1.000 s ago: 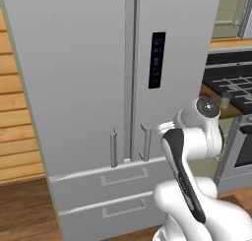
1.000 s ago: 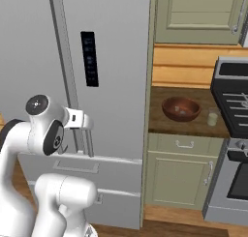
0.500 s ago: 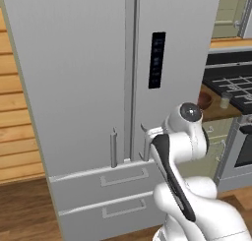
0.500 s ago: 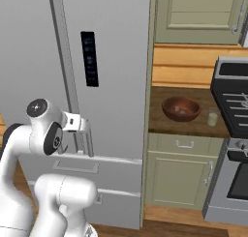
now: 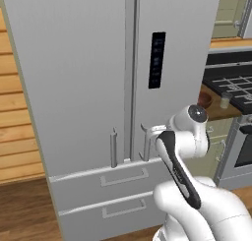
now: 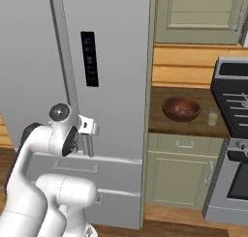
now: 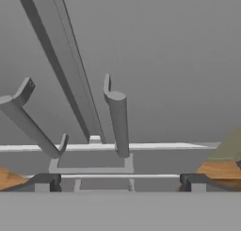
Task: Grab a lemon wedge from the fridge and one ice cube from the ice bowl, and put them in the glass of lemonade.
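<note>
With its jaws spread wide and holding nothing, we see the gripper [image 7: 117, 182] facing the closed fridge [image 5: 88, 63], close to the right door handle [image 7: 117, 121], which sits ahead of the fingertips [image 7: 44, 182]. Off right, the ice bowl [image 6: 181, 108] and glass of lemonade [image 6: 212, 118] sit on the counter [image 6: 160, 122].

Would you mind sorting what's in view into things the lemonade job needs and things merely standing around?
Needed:
- fridge, doors shut
- ice bowl on the counter
- glass of lemonade beside it
- gripper, open, facing the right door handle

Standing around:
- stove
- beige cabinets
</note>
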### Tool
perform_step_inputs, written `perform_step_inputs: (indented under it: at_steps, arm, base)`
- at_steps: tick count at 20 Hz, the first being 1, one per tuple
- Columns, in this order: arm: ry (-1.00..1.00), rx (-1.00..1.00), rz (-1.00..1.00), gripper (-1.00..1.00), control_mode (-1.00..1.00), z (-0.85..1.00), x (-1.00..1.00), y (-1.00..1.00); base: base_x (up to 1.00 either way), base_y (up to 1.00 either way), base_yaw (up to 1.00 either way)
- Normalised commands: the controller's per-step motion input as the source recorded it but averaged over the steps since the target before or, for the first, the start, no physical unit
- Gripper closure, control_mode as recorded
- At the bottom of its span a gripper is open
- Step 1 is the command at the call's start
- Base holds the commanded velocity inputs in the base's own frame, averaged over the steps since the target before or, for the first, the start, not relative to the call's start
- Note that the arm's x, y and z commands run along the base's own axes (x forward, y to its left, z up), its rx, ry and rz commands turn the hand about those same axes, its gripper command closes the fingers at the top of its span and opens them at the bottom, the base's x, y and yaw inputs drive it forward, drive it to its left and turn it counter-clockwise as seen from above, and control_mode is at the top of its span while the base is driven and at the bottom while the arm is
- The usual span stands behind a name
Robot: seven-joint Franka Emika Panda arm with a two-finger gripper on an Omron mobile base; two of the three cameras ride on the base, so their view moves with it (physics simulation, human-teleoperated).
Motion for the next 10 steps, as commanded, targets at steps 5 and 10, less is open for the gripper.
perform_step_inputs:
  at_steps: [5,10]
  arm:
    - [0.06,0.01,0.00,-1.00,-1.00,-0.37,0.45,0.04]
    - [0.20,0.00,-0.02,-1.00,-1.00,-0.17,0.71,0.00]
  base:
    - [0.00,0.00,0.00]
    - [0.00,0.00,0.00]
